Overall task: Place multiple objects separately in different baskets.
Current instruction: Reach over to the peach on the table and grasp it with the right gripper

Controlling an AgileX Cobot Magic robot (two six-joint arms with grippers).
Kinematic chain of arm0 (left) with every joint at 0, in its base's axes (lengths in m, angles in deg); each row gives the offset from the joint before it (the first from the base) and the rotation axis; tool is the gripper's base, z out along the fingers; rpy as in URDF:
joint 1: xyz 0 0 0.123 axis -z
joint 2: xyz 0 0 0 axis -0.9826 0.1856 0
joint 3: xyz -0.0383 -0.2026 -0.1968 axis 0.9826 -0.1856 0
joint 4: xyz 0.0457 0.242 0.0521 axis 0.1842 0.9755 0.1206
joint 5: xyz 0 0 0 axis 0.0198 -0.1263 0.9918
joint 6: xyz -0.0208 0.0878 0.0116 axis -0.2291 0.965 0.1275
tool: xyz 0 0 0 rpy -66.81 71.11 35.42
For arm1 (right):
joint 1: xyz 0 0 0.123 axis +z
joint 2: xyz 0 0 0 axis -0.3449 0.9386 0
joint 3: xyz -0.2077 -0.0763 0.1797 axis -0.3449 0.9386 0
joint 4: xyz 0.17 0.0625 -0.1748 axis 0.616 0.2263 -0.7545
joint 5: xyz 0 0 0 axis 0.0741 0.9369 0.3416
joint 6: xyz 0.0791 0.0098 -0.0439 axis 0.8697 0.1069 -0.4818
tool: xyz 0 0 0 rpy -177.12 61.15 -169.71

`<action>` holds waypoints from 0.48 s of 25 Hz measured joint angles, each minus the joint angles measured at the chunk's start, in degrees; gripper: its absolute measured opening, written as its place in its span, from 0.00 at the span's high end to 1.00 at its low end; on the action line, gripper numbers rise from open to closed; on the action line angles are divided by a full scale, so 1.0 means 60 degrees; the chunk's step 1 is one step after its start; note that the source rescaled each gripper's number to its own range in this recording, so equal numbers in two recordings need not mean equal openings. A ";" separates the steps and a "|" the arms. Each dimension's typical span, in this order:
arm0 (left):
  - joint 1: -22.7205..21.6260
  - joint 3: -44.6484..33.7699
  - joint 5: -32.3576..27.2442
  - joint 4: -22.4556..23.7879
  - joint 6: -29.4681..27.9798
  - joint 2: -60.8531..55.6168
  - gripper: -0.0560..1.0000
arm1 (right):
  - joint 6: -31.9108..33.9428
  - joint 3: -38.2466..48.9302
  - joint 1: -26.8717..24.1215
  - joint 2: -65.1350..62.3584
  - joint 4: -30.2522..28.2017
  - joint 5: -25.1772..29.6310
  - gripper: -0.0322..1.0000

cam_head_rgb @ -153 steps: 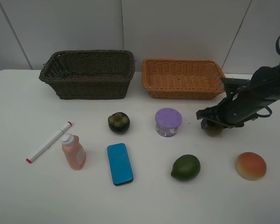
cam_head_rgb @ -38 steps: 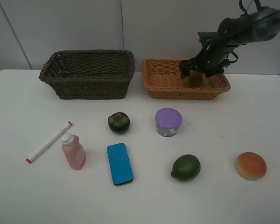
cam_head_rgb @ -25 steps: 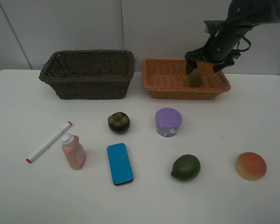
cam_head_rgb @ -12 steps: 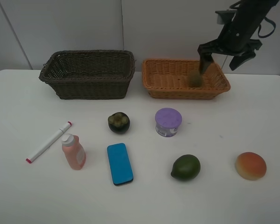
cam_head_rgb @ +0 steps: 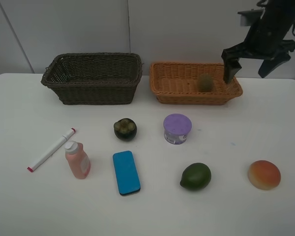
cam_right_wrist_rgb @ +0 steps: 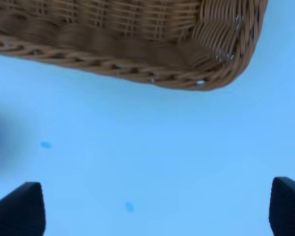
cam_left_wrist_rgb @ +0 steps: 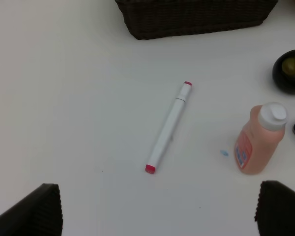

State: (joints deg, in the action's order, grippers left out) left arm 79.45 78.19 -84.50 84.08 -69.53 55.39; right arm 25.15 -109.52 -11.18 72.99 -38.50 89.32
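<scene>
The high camera is looking down on the worktop from its front side, facing the wall behind the light orange basket. It is standing far enough back to be taking in the whole spread.

The left wrist camera is hanging well away from the light orange basket, past the dark basket. It is looking down past the left claw from fairly near. It is sharing the marker, the pink bottle, the mangosteen and the dark basket's front wall with the high view.

The right wrist camera is looking almost straight down past the right claw. It is sitting very near one corner of the light orange basket, blurred, and sharing that corner with the high view.
</scene>
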 joint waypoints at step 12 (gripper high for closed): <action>0.0000 0.0000 0.0000 0.0000 0.0000 0.0000 0.00 | 0.0002 0.3166 0.0000 -0.2346 0.0008 -0.0640 0.00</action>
State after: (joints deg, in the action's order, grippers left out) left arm 79.45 78.19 -84.50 84.08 -69.53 55.39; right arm 25.16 -90.52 -11.18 58.92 -38.45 85.48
